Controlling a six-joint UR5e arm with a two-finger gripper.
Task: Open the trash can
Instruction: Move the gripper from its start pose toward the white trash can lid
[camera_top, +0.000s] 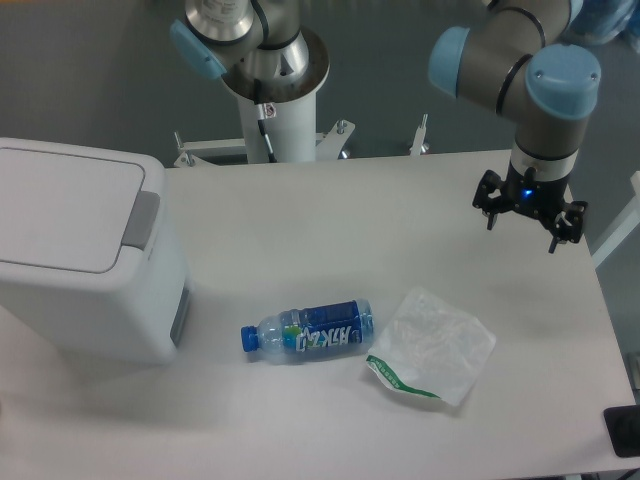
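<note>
Trash can (75, 260): a large white boxy bin with rounded corners stands at the left edge of the table (330, 215), its flat lid (65, 215) shut and lying flush. A grey push tab (143, 222) sits on the lid's right-hand edge, facing the open tabletop.

Gripper (530, 212): hangs above the table's far right side, well apart from the bin, with its two dark fingers spread and nothing between them. The opening step appears not yet begun.

Risks, as judged from this layout: the arm must cross the whole table to reach the tab. A low path could sweep the bottle (307, 332) or the plastic bag (432, 345), both lying in the middle foreground, and the bottle, being round and on its side, would likely roll. A press landing off the tab, on the smooth lid, might slide or simply push the light-looking bin sideways instead of releasing the catch. Spread fingers could also straddle the narrow tab rather than bear on it.

Materials: the bin looks like hard matte plastic with soft, moulded edges. The bottle is clear, with a blue cap and blue label. The bag is thin, crinkled, translucent film with a green-printed edge. The tabletop is pale, flat and plain.
</note>
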